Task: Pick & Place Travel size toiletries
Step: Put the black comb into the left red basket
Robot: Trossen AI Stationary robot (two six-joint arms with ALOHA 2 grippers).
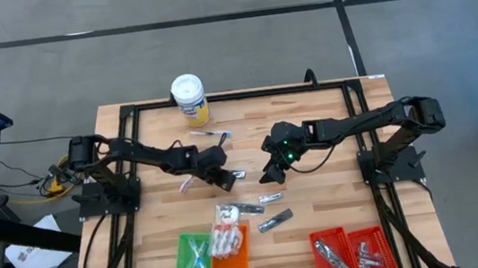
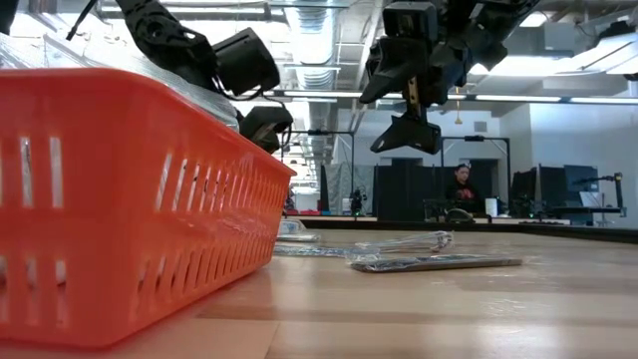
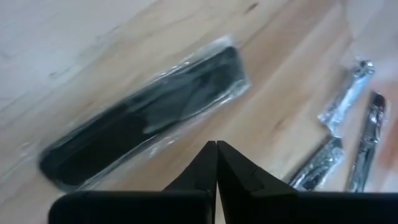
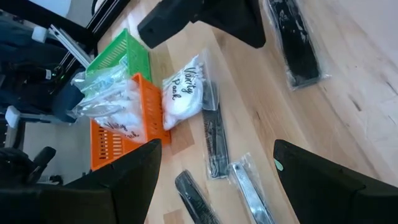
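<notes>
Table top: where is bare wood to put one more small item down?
Bare wood lies between the white-lidded tub and the right claw, and between the orange tray and the red trays. It is crowded around the loose packets.

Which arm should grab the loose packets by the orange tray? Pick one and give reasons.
Right, probably. The right gripper hangs open above the loose packets near the orange tray. The left gripper is shut, empty, over a dark packet.
</notes>
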